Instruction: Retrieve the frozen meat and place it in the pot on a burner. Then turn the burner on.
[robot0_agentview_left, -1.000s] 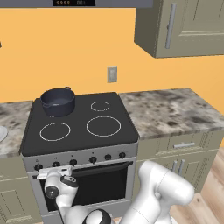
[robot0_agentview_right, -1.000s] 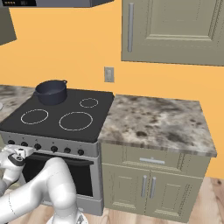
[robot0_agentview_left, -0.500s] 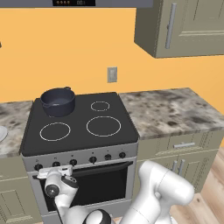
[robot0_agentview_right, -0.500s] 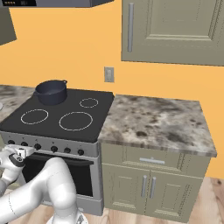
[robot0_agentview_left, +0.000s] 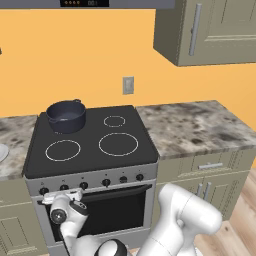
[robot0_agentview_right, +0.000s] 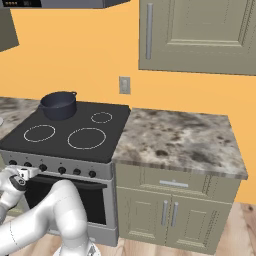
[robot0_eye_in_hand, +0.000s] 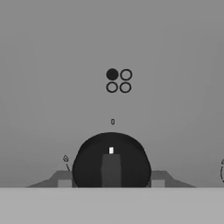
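Tool (robot0_eye_in_hand: 111, 186) sits around the black stove knob (robot0_eye_in_hand: 111, 159), jaws closing on its hard, round, smooth sides.

A round black knob (robot0_eye_in_hand: 111, 161) sits at the bottom centre of the frame against a grey panel (robot0_eye_in_hand: 175, 65). Above it, near the middle, four small circles (robot0_eye_in_hand: 118, 81) form a square, the upper-left one filled.
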